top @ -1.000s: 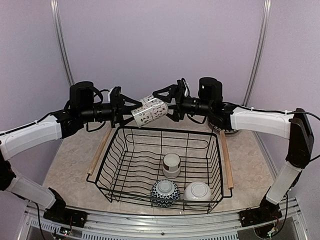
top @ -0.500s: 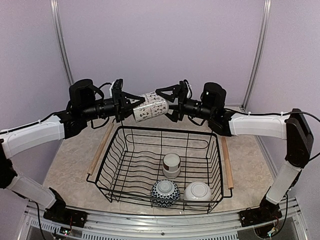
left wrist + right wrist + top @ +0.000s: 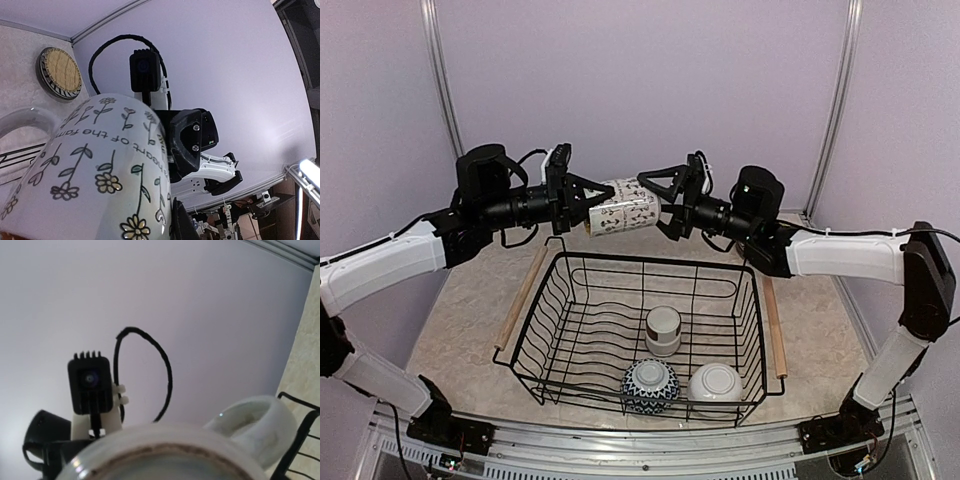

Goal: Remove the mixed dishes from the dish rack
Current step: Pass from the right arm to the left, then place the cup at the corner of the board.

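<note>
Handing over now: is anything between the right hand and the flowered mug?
Nothing visible. The right hand sits at the base of the flowered mug, the left hand at its mouth end, in mid-air.

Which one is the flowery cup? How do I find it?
Find the black wire dish rack on the table. Above its far edge, the flowery cup lies sideways in the air between the left claw and right claw. Unlike the dishes in the rack, it has drawn flowers and writing.
</note>
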